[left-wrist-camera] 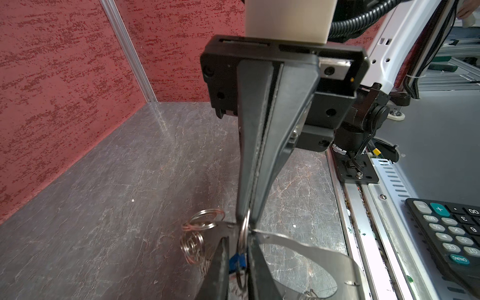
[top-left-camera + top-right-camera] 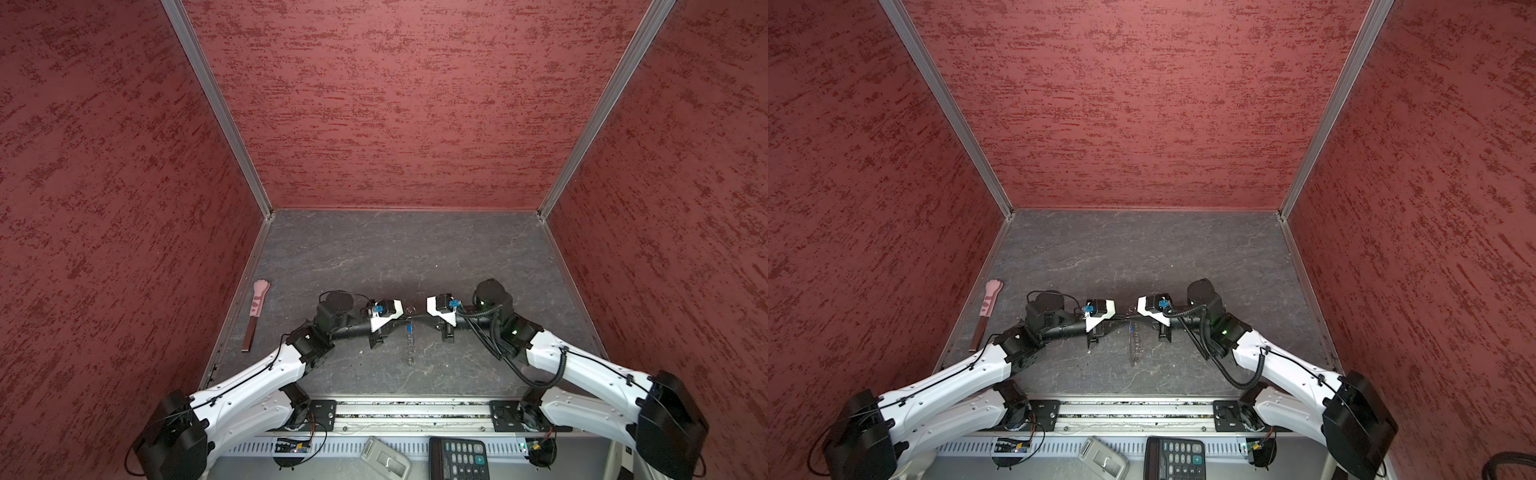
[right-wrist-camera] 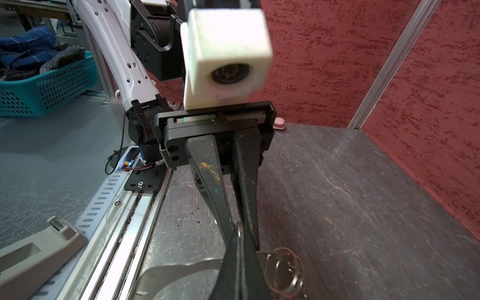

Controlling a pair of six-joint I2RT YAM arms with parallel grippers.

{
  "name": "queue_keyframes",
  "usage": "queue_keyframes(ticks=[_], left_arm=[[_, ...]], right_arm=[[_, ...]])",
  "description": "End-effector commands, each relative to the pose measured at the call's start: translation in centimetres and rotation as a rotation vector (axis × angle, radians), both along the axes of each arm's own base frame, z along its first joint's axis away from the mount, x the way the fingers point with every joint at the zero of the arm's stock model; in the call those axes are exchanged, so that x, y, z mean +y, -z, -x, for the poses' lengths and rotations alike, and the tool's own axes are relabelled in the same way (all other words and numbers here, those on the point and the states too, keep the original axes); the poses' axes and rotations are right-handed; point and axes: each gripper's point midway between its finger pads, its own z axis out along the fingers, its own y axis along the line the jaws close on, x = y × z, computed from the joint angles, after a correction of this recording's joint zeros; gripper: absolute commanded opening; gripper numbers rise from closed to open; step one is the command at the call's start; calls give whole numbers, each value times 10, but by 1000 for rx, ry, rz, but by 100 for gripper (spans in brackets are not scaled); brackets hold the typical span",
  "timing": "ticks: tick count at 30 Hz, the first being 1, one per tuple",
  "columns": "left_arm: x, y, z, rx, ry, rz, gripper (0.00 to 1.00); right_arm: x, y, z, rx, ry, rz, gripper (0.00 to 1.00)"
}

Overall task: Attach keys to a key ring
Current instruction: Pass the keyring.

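Both grippers meet tip to tip above the middle of the table. The key ring [image 1: 311, 250] stands on edge between them, its silver links [image 2: 410, 351] hanging toward the table. My right gripper [image 1: 250, 218] is shut, pinching a silver ring [image 1: 244, 228] at the hoop's top. The key, a small blue tag [image 1: 237, 261], hangs at that ring and shows in both top views [image 2: 409, 328] [image 2: 1131, 329]. My left gripper [image 1: 239, 241] has its fingers a narrow slit apart, with the ring and the tag in the slit. The right wrist view shows the hoop [image 3: 168, 270] beside my shut fingers [image 3: 235, 275].
A bunch of loose silver rings [image 1: 193, 244] hangs from the hoop's top on the far side. A pink paw-tipped stick [image 2: 255, 309] lies by the left wall. In front of the metal rail [image 2: 411, 409] sit a calculator [image 2: 459, 457] and a grey holder [image 2: 384, 457].
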Motion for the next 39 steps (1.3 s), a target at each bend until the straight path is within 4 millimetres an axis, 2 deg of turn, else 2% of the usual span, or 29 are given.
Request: queue_keyframes(ticks=[1, 6, 13, 20, 24, 29, 34, 39], left_arm=[[0, 1, 4, 11, 23, 13, 14], [-1, 3, 5, 19, 33, 8, 12], [-2, 4, 7, 24, 47, 7, 16], [-3, 2, 13, 28, 77, 14, 16], [-3, 0, 13, 23, 77, 20, 19], [0, 0, 5, 14, 19, 22, 25], [4, -2, -13, 22, -97, 45, 29], [7, 2, -23, 96, -206, 57, 32]], right_arm=[[-1, -33, 6, -81, -15, -128, 0], [-6, -46, 4, -104, 23, -226, 0], [-10, -55, 4, -99, 38, -326, 0], [-11, -54, -8, -82, 106, -351, 0], [-8, -46, -13, -66, 124, -334, 0], [-10, -46, -21, -64, 181, -339, 0], [-12, -46, -34, -48, 251, -341, 0], [-15, -36, -48, -9, 330, -328, 0]])
